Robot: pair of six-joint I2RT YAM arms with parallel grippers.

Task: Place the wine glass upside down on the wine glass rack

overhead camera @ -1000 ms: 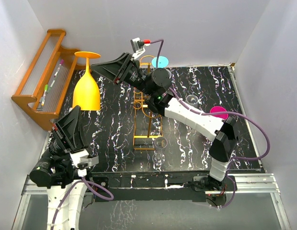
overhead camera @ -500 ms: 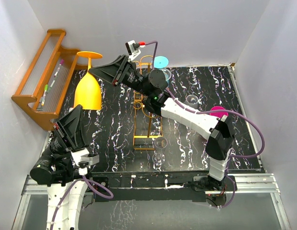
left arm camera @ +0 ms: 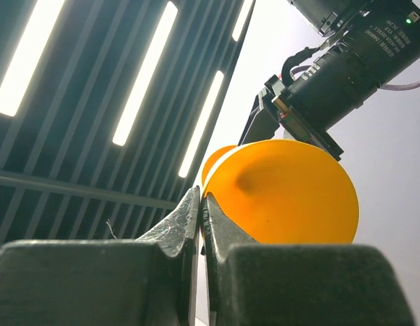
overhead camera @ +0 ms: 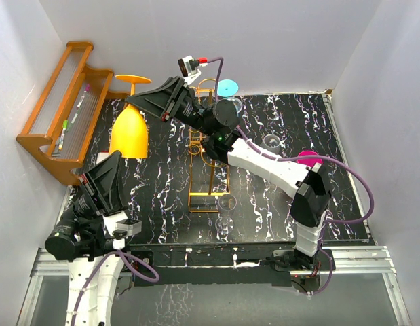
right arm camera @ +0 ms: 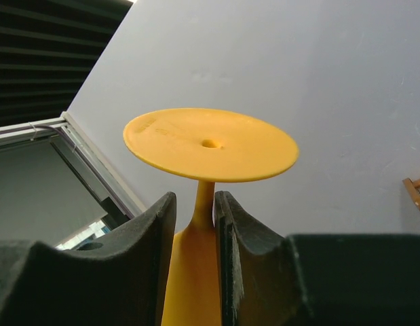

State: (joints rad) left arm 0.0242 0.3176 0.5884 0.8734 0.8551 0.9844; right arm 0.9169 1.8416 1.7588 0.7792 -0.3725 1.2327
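Right end effector (right arm camera: 205, 204): narrow, fingers closing on the stem of the orange wine glass (right arm camera: 210, 144), just beneath its foot.
Position of wine glass: inverted, foot up and bowl down, held over the far-left part of the bench (overhead camera: 155, 197), apart from the wine glass rack (overhead camera: 206, 178) and near the wooden shelf (overhead camera: 57, 115).
Left end effector (left arm camera: 199, 200): fingers pressed together, holding the rim of the wine glass, lower than the bowl.

the right arm (overhead camera: 271, 166) stretches from its base toward the rear left, elbow bent, and the right gripper (overhead camera: 140, 102) is closing on the wine glass (right arm camera: 210, 146) at its stem. the left arm (overhead camera: 87, 285) is folded near its base, the left gripper (left arm camera: 201, 204) angled upward, fingers pressed together.
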